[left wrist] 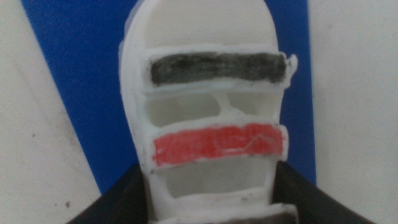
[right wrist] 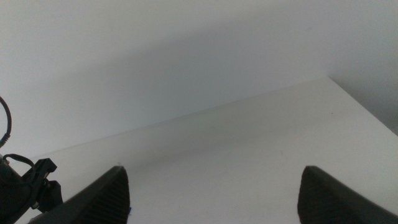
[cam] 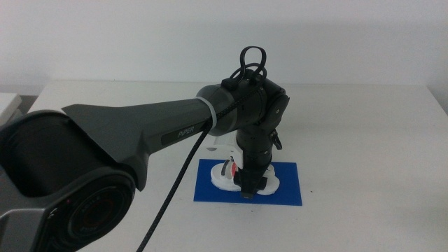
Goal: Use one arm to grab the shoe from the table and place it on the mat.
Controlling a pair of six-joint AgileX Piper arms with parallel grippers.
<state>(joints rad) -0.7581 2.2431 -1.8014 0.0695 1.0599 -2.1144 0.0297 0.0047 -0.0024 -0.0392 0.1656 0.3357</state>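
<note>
The white shoe (cam: 227, 175) with a dark strap and a red strap lies over the blue mat (cam: 287, 185). My left gripper (cam: 248, 189) comes down on it from above, on the black arm (cam: 175, 126) that reaches in from the left. In the left wrist view the shoe (left wrist: 211, 93) fills the middle, with the mat (left wrist: 74, 81) under it. The left gripper (left wrist: 211, 205) has one dark jaw against each side of the shoe. I cannot tell whether the sole touches the mat. My right gripper (right wrist: 214, 193) is open and empty, out of the middle view.
The white table (cam: 364, 126) runs wide around the mat, with a white wall behind it. A part of the left arm's cable and wrist (right wrist: 25, 183) shows at the edge of the right wrist view.
</note>
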